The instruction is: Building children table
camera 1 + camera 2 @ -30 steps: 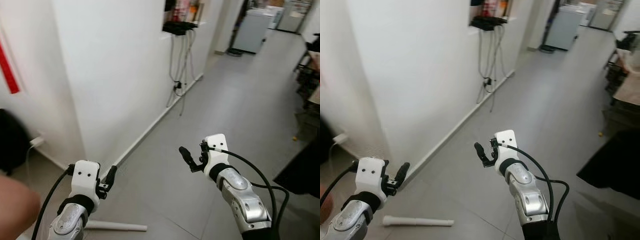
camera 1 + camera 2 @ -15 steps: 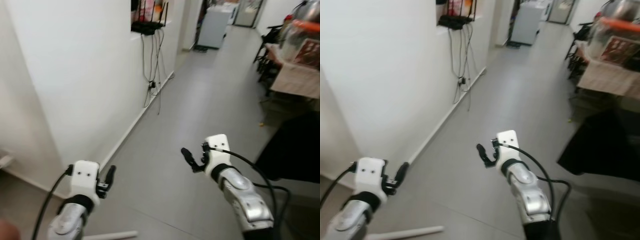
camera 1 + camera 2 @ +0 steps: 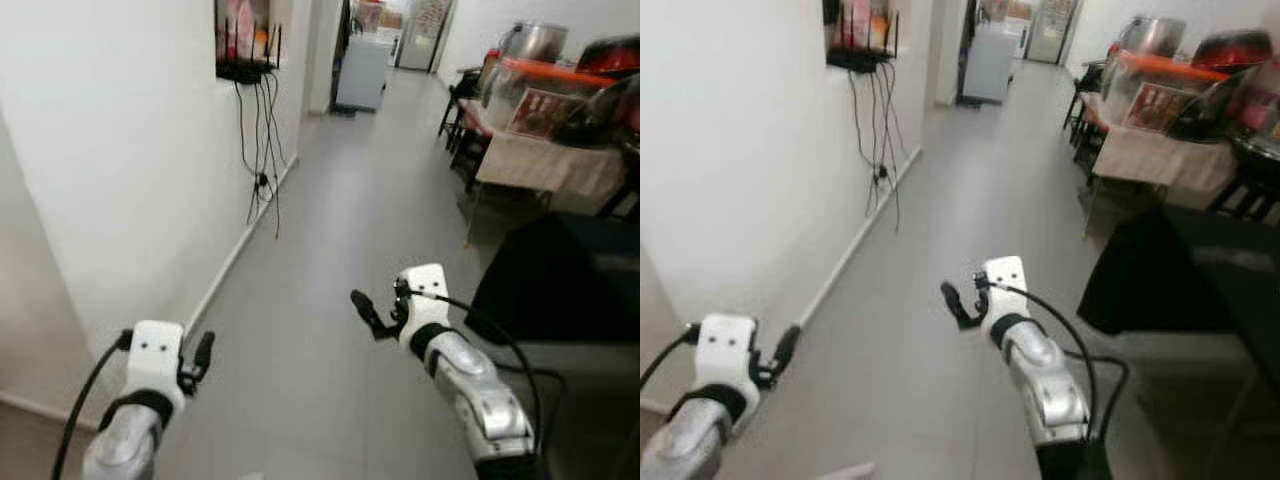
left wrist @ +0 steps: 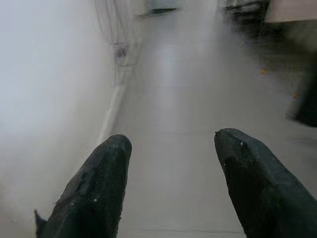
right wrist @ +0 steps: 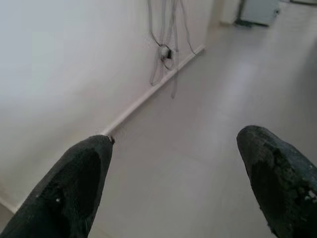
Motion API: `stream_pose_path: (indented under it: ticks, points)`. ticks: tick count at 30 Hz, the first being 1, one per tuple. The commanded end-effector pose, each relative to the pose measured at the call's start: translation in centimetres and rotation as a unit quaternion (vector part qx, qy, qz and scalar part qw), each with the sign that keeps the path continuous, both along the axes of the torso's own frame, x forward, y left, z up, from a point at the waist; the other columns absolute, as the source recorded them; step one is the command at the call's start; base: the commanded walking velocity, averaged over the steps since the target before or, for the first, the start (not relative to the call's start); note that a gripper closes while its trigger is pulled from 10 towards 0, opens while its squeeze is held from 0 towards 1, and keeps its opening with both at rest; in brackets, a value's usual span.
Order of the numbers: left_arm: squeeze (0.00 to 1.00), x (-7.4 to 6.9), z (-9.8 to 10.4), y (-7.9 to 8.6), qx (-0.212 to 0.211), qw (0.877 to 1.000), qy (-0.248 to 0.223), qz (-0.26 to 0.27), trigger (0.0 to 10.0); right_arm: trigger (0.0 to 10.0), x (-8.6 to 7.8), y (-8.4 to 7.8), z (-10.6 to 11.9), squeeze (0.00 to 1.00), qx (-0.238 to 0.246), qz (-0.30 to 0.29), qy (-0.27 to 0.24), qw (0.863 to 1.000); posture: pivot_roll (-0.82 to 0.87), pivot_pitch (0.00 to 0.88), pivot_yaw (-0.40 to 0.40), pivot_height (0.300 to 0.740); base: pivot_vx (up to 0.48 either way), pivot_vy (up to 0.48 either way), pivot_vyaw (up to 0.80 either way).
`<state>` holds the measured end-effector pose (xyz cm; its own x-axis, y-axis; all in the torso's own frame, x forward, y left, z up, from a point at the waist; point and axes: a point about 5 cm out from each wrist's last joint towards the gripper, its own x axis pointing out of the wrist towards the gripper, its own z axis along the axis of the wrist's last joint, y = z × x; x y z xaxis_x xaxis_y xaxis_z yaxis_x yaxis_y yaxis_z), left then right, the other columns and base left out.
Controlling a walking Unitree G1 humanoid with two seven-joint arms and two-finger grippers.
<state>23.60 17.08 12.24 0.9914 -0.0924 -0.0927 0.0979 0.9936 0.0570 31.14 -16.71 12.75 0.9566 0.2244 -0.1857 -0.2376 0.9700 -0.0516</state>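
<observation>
Both arms are raised in front of me over a grey tiled floor (image 3: 330,230). My left gripper (image 3: 203,352) is low on the left, close to the white wall, and in the left wrist view its fingers (image 4: 99,188) stand apart with nothing between them. My right gripper (image 3: 365,310) is out at the centre, open and empty, with floor showing between its fingers (image 5: 79,183). The end of a white tube (image 3: 845,470) lies on the floor at the bottom edge, below the left gripper.
A white wall (image 3: 100,150) runs along the left, with a black router shelf (image 3: 245,70) and hanging cables (image 3: 262,150). On the right stand a cloth-covered table (image 3: 540,160) with pots and a black object (image 3: 560,280). A white appliance (image 3: 360,70) stands down the corridor.
The camera has swung right and up the corridor, so the table on the right has come into view and the white tube has slid to the bottom edge. Both arms have moved a little.
</observation>
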Motion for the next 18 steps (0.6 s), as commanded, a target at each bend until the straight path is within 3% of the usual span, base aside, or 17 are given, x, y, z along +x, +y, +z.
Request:
stream_pose_path:
  ticks: [1,9,18]
  points:
    - [0.00,-0.18,-0.39,0.39,0.008,1.000,0.013,0.007,10.0,10.0,0.17,0.48,0.47,0.00,0.004,0.006,-0.006,1.000,0.00,0.008,-0.071,0.740,0.000,0.480,0.00]
    - [0.00,-0.30,-0.35,0.40,0.003,1.000,0.014,0.008,10.0,10.0,0.11,0.43,0.39,0.00,0.000,0.007,-0.001,1.000,0.00,0.013,-0.070,0.740,0.000,0.440,0.00]
    - [0.00,-0.43,-0.29,0.36,0.004,1.000,0.012,0.008,10.0,10.0,-0.01,0.48,0.28,0.00,0.000,0.009,0.003,1.000,0.00,0.012,-0.073,0.740,0.000,0.000,-0.80]
